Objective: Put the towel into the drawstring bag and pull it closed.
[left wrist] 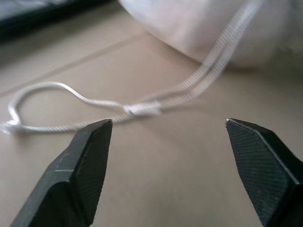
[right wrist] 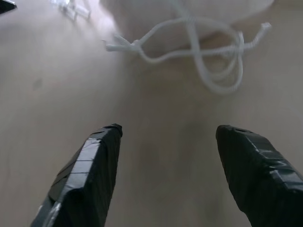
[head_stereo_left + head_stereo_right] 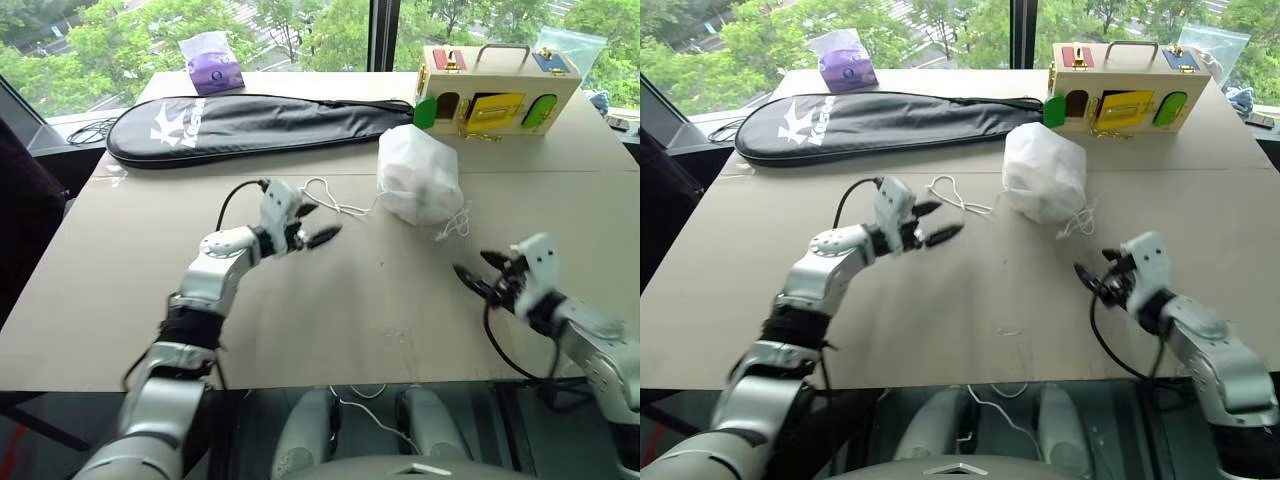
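Silver-grey jointed arms are carrying black cables looping to white wrist housings, each end effector (image 3: 312, 222) (image 3: 478, 277) showing two black textured fingers.

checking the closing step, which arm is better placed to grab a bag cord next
Left, probably. The left gripper is open right beside the left cord of the bag; the right gripper sits farther from its cord.

Upper-floor room: table (image 3: 120, 300) by treetop windows (image 3: 300, 30)
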Action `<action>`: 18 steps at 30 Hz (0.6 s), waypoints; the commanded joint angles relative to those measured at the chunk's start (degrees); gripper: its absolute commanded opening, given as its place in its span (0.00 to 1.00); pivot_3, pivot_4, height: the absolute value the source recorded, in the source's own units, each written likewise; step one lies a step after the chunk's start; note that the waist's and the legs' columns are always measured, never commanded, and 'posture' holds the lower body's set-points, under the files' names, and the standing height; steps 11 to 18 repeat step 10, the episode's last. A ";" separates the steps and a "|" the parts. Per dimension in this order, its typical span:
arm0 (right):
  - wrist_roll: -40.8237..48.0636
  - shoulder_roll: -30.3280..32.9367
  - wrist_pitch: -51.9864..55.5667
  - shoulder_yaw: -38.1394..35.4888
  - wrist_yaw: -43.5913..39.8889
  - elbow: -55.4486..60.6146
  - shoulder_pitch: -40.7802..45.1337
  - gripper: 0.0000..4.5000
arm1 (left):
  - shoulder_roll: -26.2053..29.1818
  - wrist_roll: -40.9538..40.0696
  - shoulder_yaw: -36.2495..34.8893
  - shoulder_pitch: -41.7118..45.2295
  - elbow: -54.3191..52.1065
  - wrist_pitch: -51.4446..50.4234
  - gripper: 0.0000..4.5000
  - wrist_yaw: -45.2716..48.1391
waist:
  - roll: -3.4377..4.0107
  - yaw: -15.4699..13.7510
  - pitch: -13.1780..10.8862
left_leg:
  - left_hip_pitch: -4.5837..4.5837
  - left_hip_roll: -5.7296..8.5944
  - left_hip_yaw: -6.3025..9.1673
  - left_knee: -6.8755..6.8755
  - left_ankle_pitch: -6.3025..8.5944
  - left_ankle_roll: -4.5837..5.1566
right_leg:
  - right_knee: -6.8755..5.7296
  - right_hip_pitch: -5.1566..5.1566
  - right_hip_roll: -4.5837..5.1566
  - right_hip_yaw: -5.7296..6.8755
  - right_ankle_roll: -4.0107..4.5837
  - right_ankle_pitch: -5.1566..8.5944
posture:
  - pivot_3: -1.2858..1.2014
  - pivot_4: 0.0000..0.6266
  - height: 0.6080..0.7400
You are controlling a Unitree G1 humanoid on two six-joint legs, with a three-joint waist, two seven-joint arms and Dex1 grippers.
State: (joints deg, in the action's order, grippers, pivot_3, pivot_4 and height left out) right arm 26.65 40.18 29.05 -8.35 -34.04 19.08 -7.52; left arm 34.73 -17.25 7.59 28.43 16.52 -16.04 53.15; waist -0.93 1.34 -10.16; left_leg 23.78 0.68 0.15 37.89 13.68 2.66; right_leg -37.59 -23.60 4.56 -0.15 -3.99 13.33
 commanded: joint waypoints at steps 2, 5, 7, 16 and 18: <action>-0.43 3.00 -9.00 -7.62 -8.59 -3.85 -3.47 0.75 | 5.19 -0.02 -2.33 -1.82 -1.62 1.73 0.99 7.31 | 0.00 -0.62 0.01 | -0.03 -0.08 0.07 0.06 -0.01 0.00 | -0.04 0.04 -0.03 0.08 0.08 0.05 | 0.52 0.24 1.00; 1.49 1.77 -12.23 -10.25 -11.81 -4.96 -4.43 0.75 | 5.58 -0.11 -3.35 -4.84 -3.65 2.74 0.99 7.54 | 0.02 -0.72 0.03 | -0.09 -0.15 0.08 0.20 -0.01 -0.01 | -0.03 0.18 -0.02 0.11 0.20 0.14 | 0.52 0.24 1.00; 3.78 -0.20 -13.62 -11.54 -13.44 -5.06 -4.66 0.75 | 4.51 -1.46 -4.39 -6.89 -6.29 1.87 0.99 7.11 | -0.02 -0.73 0.03 | -0.01 -0.17 0.08 0.28 0.00 -0.01 | 0.00 0.19 0.02 0.11 0.18 0.10 | 0.52 0.24 1.00; 3.84 -1.39 -15.55 -12.09 -14.63 -5.42 -4.56 0.75 | 3.12 -1.68 -5.25 -8.13 -8.51 2.36 0.99 5.97 | -0.02 -0.88 0.03 | 0.02 -0.14 0.08 0.29 0.01 0.00 | 0.02 0.19 0.09 0.12 0.00 -0.01 | 0.52 0.24 1.00; 3.84 -1.39 -15.55 -12.09 -14.63 -5.42 -4.56 0.75 | 3.12 -1.68 -5.25 -8.13 -8.51 2.36 0.99 5.97 | -0.02 -0.88 0.03 | 0.02 -0.14 0.08 0.29 0.01 0.00 | 0.02 0.19 0.09 0.12 0.00 -0.01 | 0.52 0.24 1.00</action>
